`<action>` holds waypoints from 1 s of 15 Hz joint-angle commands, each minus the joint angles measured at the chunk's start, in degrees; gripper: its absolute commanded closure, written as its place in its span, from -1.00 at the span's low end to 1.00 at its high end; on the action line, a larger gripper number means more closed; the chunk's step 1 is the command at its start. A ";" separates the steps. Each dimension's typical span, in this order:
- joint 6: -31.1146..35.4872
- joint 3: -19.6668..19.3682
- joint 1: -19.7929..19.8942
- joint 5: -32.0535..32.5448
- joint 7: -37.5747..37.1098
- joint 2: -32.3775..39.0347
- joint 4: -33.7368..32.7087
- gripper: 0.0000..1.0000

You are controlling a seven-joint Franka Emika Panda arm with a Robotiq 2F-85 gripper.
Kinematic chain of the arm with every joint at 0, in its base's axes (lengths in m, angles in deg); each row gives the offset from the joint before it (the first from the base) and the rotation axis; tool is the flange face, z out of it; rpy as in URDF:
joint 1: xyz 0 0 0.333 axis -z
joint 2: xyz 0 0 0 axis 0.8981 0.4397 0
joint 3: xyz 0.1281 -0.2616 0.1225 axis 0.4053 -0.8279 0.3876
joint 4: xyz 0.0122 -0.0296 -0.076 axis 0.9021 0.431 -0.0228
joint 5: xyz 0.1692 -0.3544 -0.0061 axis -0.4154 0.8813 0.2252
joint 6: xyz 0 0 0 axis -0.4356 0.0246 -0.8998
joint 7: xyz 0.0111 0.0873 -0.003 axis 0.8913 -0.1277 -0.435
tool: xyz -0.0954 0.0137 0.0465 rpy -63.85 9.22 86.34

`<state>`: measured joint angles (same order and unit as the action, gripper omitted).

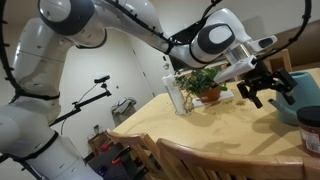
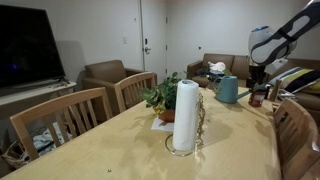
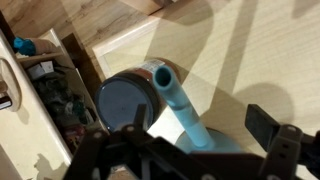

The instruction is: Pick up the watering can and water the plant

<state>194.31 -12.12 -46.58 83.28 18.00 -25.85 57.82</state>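
Gripper wide open, empty, hovering over the watering can, which stands on the table well apart from the plant. You seem lined up for a top-down grasp.

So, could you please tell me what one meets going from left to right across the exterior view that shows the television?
television → wooden chairs → plant → paper towel roll → watering can → robot arm
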 commanded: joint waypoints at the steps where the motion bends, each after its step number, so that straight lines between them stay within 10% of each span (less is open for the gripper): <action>1: -3.00 0.88 1.08 -1.11 2.17 1.82 -3.51 -1.00; 4: -3.41 1.00 1.27 -1.27 2.00 2.55 -4.44 -1.00; 6: -3.12 1.13 1.45 -1.34 2.04 2.73 -4.64 -0.45; 15: -2.27 0.55 1.11 -0.64 1.21 2.06 -4.42 0.91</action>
<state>193.20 -11.74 -45.69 83.22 18.03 -23.68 54.67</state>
